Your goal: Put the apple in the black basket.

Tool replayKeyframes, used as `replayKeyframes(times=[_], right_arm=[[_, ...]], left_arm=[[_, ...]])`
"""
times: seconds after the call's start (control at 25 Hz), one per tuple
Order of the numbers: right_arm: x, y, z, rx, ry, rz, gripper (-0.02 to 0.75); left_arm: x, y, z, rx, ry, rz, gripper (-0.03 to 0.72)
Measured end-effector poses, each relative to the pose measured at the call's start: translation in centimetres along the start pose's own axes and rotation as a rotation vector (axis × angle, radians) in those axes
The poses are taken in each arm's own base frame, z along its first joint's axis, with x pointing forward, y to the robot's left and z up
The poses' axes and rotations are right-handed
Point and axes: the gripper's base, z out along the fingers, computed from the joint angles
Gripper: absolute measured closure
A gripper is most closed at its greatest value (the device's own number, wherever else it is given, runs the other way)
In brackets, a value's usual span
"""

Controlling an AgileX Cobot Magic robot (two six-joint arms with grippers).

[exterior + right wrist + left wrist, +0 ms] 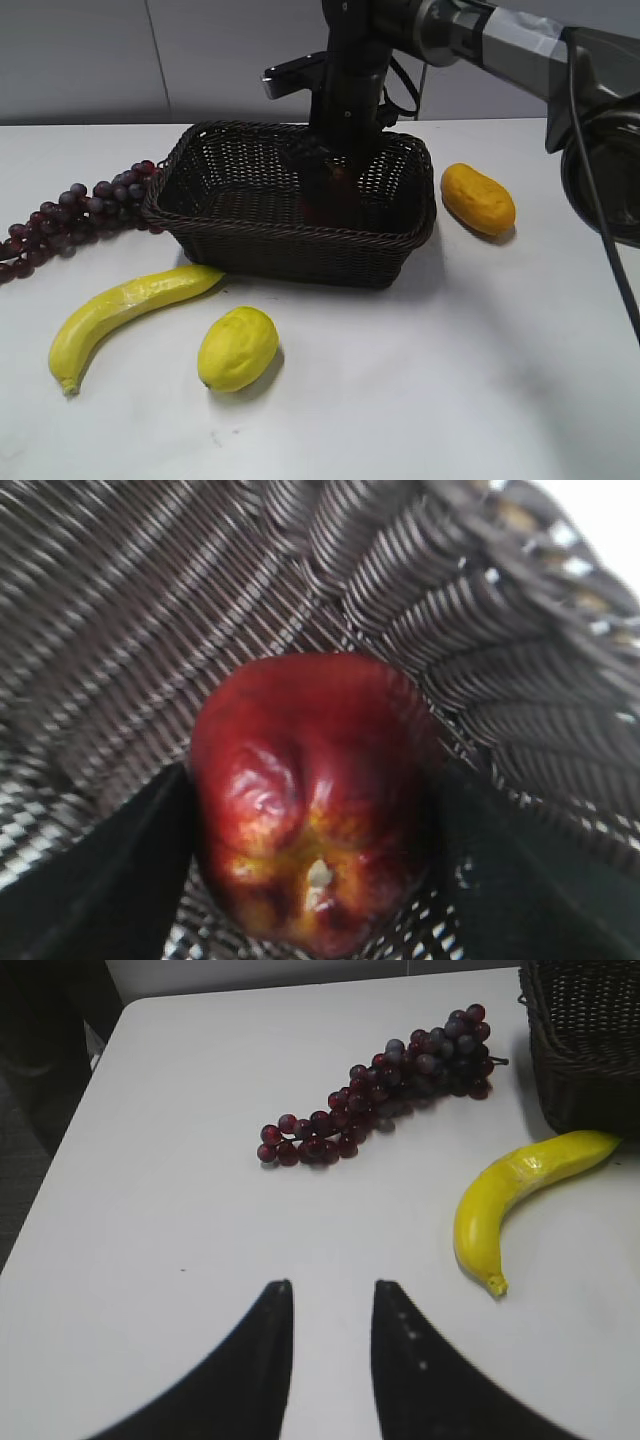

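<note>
The dark red apple [310, 800], with a yellowish patch round its stem dimple, sits between the two black fingers of my right gripper [312, 820], which is shut on it. In the exterior view the right gripper [325, 178] reaches down inside the black basket [290, 245], and the apple [322, 205] shows as a red patch low inside it. The basket's woven wall and floor [150, 610] lie close behind the apple. My left gripper [332, 1286] is open and empty above bare table; the basket's corner [590, 1040] shows at the upper right of the left wrist view.
Dark grapes [85, 210] [390, 1090] lie left of the basket. A yellow banana [120, 310] [510, 1190] and a lemon [237, 348] lie in front of it. An orange-yellow oblong fruit [478, 198] lies to its right.
</note>
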Motion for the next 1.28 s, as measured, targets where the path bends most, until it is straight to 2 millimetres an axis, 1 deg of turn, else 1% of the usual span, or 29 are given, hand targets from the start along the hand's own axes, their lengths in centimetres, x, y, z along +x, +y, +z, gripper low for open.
replayKeyframes(times=[0.16, 0.2, 0.28, 0.36, 0.4, 0.48, 0.6, 0.64, 0.72, 0.8, 0.88, 0.92, 1.0, 1.04, 1.12, 1.2, 1.28], right_arm=[[-0.1, 0.1, -0.1, -0.014, -0.008, 0.005, 0.2], [-0.1, 0.2, -0.1, -0.018, -0.008, 0.007, 0.188], [-0.1, 0.2, -0.1, -0.025, -0.008, 0.014, 0.115], [-0.1, 0.3, -0.2, -0.031, -0.01, 0.026, 0.113], [-0.2, 0.3, -0.7, -0.033, -0.019, 0.03, 0.12], [-0.4, 0.5, -2.5, -0.032, -0.051, 0.029, 0.129], [-0.7, 0.3, -7.1, -0.008, -0.137, 0.029, 0.133], [-0.6, 0.0, -8.5, -0.001, -0.16, 0.036, 0.134], [-0.1, -1.1, -11.1, 0.015, -0.198, 0.067, 0.134], [1.1, -3.2, -12.7, 0.03, -0.198, 0.12, 0.137], [2.8, -6.3, -14.0, 0.055, -0.184, 0.197, 0.141], [3.9, -7.7, -14.2, 0.065, -0.163, 0.235, 0.142], [6.3, -11.0, -15.4, 0.095, -0.145, 0.321, 0.144], [7.5, -12.2, -15.8, 0.104, -0.134, 0.356, 0.143], [10.0, -14.7, -17.6, 0.133, -0.137, 0.441, 0.143], [12.5, -16.1, -18.9, 0.151, -0.129, 0.513, 0.144], [15.0, -16.6, -20.3, 0.163, -0.125, 0.568, 0.144]], left_arm=[[0.0, 0.0, 0.0, 0.0, 0.0, 0.0, 0.486], [0.0, 0.0, 0.0, 0.0, 0.0, 0.0, 0.486], [0.0, 0.0, 0.0, 0.0, 0.0, 0.0, 0.486], [0.0, 0.0, 0.0, 0.0, 0.0, 0.0, 0.486], [0.0, 0.0, 0.0, 0.0, 0.0, 0.0, 0.486], [0.0, 0.0, 0.0, 0.0, 0.0, 0.0, 0.486], [0.0, 0.0, 0.0, 0.0, 0.0, 0.0, 0.486], [0.0, 0.0, 0.0, 0.0, 0.0, 0.0, 0.486], [0.0, 0.0, 0.0, 0.0, 0.0, 0.0, 0.486], [0.0, 0.0, 0.0, 0.0, 0.0, 0.0, 0.486], [0.0, 0.0, 0.0, 0.0, 0.0, 0.0, 0.486], [0.0, 0.0, 0.0, 0.0, 0.0, 0.0, 0.486], [0.0, 0.0, 0.0, 0.0, 0.0, 0.0, 0.486], [0.0, 0.0, 0.0, 0.0, 0.0, 0.0, 0.486], [0.0, 0.0, 0.0, 0.0, 0.0, 0.0, 0.486], [0.0, 0.0, 0.0, 0.0, 0.0, 0.0, 0.486], [0.0, 0.0, 0.0, 0.0, 0.0, 0.0, 0.486]])
